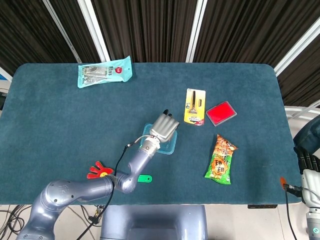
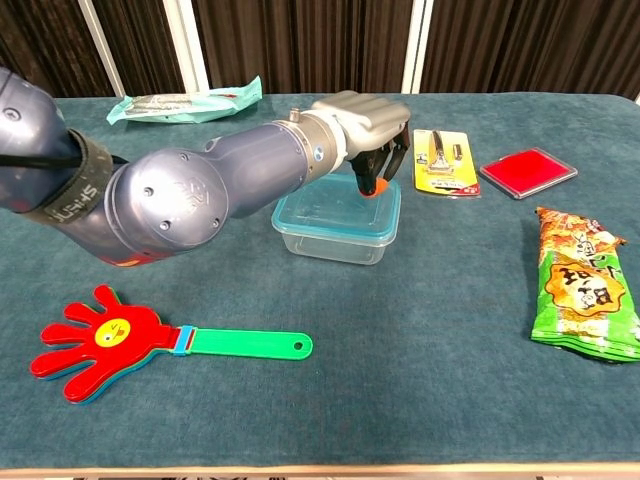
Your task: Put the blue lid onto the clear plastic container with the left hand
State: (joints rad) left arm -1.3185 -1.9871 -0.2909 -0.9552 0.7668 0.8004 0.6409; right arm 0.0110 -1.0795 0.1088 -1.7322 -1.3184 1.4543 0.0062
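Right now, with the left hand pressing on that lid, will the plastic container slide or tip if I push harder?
The container looks thin, empty and low, so probably light and unlikely to tip. It may flex under the left hand. On the felt-like table cover it likely grips rather than slides, though an off-centre push near the lid edge could skew it.

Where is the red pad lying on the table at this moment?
In both views the red pad lies on the right, beside the yellow razor pack, behind the snack bag.
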